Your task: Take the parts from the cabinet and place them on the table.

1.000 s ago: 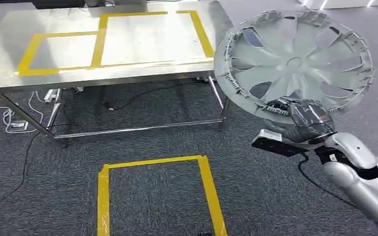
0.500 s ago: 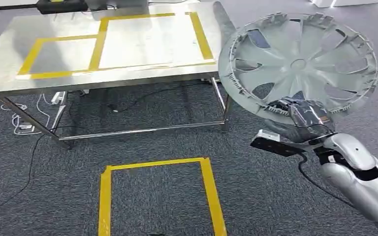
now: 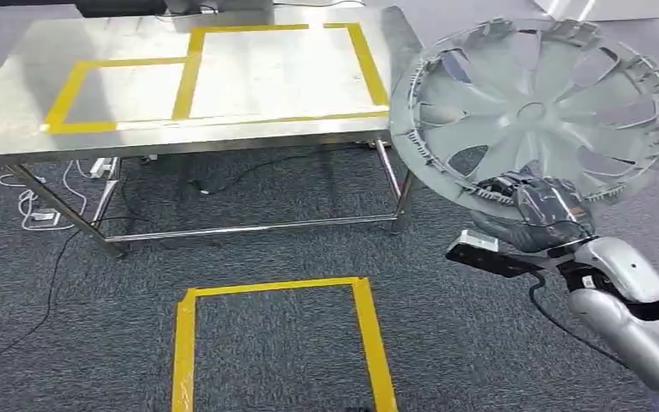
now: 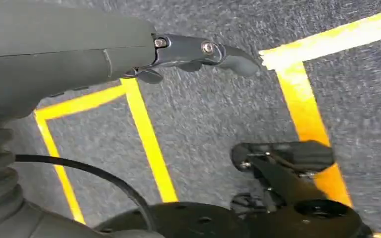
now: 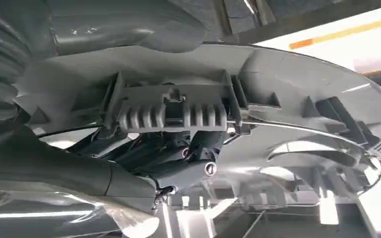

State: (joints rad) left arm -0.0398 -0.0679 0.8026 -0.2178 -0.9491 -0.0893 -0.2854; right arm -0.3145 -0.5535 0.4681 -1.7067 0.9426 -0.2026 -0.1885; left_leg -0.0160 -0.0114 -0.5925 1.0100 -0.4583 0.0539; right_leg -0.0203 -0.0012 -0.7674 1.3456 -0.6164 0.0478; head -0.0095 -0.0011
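A round grey wheel cover with spokes stands tilted in the air at the right of the head view, its inner side facing me. My right hand grips its lower rim. The right wrist view shows the same rim up close with dark fingers closed under it. The steel table with yellow taped rectangles stands ahead to the left of the cover, beyond a strip of carpet. My left hand hangs over the carpet with its fingers held out and nothing in them.
A yellow taped rectangle marks the grey carpet in front of me. Cables and a power strip lie on the floor under the table's left side. The table's steel legs and crossbar stand between me and the far side.
The whole view has shifted: the table now sits slightly further right and lower in the picture. The wheel cover and my right hand have drifted a little to the right, the grip unchanged.
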